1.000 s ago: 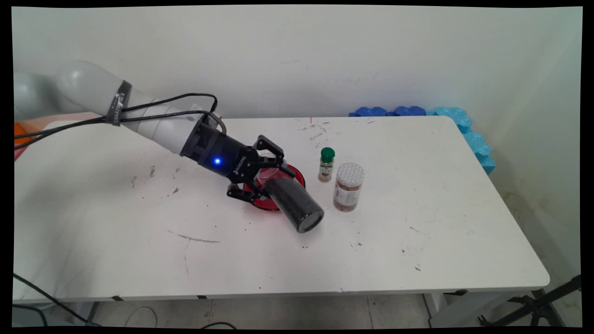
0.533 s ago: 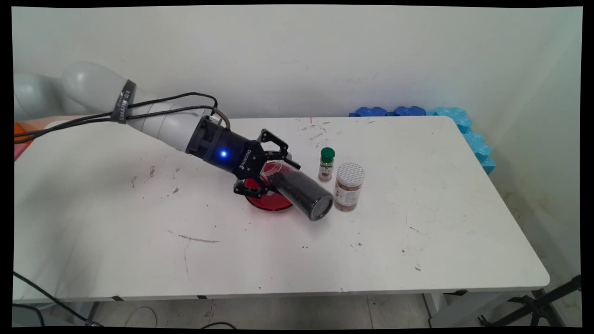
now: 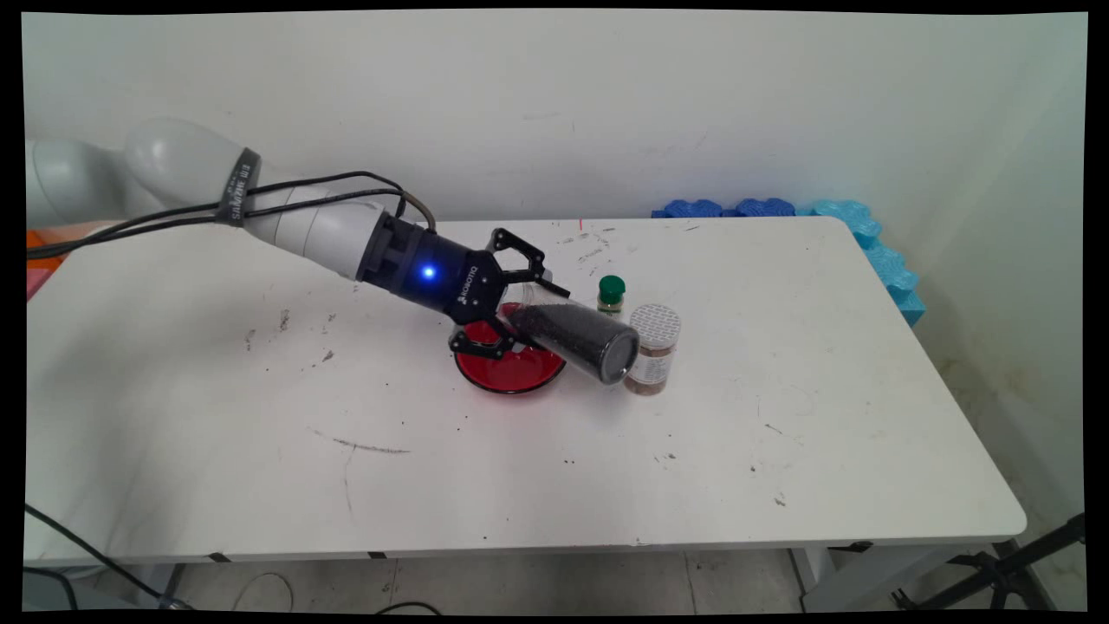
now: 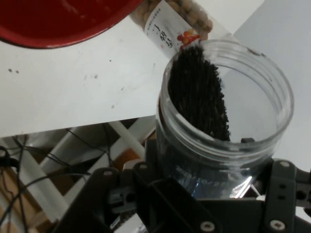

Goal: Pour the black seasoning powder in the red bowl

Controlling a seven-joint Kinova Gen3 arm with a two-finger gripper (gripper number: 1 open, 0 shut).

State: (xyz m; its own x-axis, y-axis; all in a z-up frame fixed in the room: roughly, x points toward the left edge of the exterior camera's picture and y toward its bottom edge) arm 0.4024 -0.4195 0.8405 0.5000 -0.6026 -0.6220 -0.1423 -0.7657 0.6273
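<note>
Gripping a tilted clear jar [image 3: 572, 341] of black grains, the pincer [image 3: 518, 305] hung over a red bowl [image 3: 507, 373], beside 2 spice jars [image 3: 651, 348] mid-bench [image 3: 780, 416].

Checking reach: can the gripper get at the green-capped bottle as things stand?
Probably not. The gripper is shut on the jar of black grains, which lies tilted in front of the green-capped bottle.

Green-capped bottle [image 3: 611, 295] half behind tilted jar [image 3: 572, 338]; red bowl [image 4: 58, 19] cut off at top edge.
</note>
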